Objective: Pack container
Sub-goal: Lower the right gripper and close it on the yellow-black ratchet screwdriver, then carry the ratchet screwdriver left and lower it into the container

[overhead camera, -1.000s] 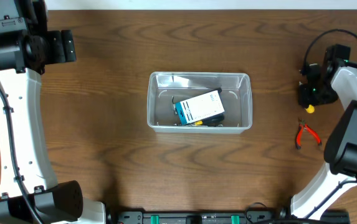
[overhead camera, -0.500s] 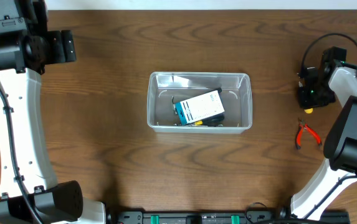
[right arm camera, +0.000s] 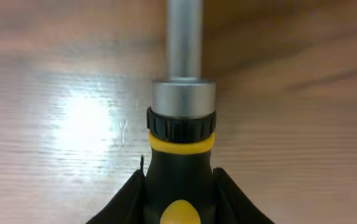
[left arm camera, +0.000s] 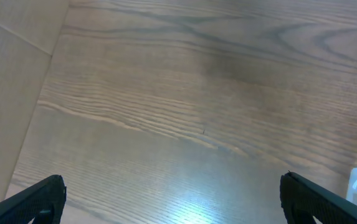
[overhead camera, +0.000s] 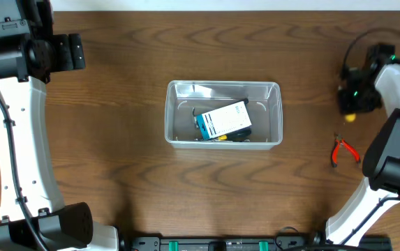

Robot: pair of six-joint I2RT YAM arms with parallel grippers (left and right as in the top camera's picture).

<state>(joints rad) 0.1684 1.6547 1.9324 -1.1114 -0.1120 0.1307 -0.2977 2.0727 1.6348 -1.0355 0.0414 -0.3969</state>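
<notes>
Right gripper (overhead camera: 359,96) moved up and back, squeezing screwdriver (right arm camera: 181,134). Left gripper (left arm camera: 178,202) wide apart, holding nothing. Container (overhead camera: 224,84) in middle of counter (overhead camera: 116,174), box (overhead camera: 224,120) inside. Step: carrying tool. Next: swing over container, let go.

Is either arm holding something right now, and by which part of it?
The right arm's fingers hold a screwdriver by its black-and-yellow handle, with the metal shaft pointing away. The left arm's fingers are open and hold nothing.

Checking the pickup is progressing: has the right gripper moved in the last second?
Yes. In the overhead view the right gripper has shifted slightly up-frame and right, away from the unmoved red pliers.
</notes>
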